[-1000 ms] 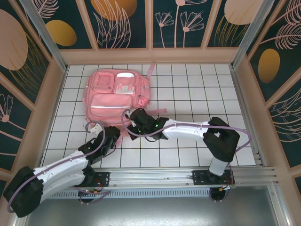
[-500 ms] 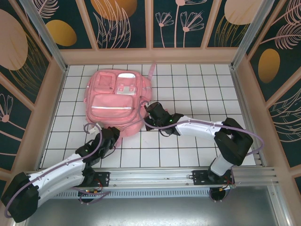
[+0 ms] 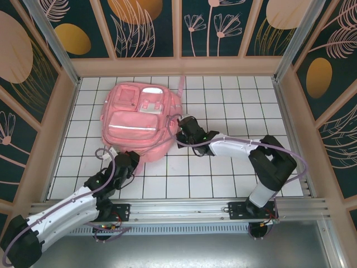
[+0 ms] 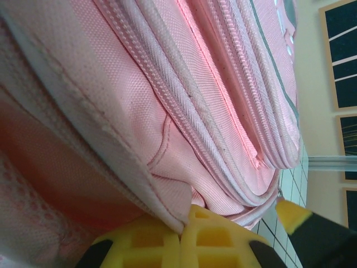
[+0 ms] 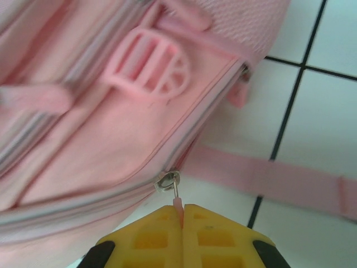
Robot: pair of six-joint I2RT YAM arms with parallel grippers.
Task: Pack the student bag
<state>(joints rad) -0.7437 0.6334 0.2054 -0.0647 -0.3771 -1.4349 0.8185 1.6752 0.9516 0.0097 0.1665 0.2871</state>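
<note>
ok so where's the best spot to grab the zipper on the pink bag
Take the thin pink pull tab hanging off the metal slider at the student bag's edge, coming from the table side, fingers flat on its two faces. It sticks out clear of the fabric; the right gripper pinches it so.

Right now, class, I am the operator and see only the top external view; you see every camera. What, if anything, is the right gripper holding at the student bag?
Observer: The right gripper is shut on the thin pink zipper pull of the student bag.
Operator: What does that pull hang from?
Observer: A small metal slider on the zip.
Operator: And the left gripper?
Observer: The left gripper is shut on a stitched fabric edge of the bag.
</note>
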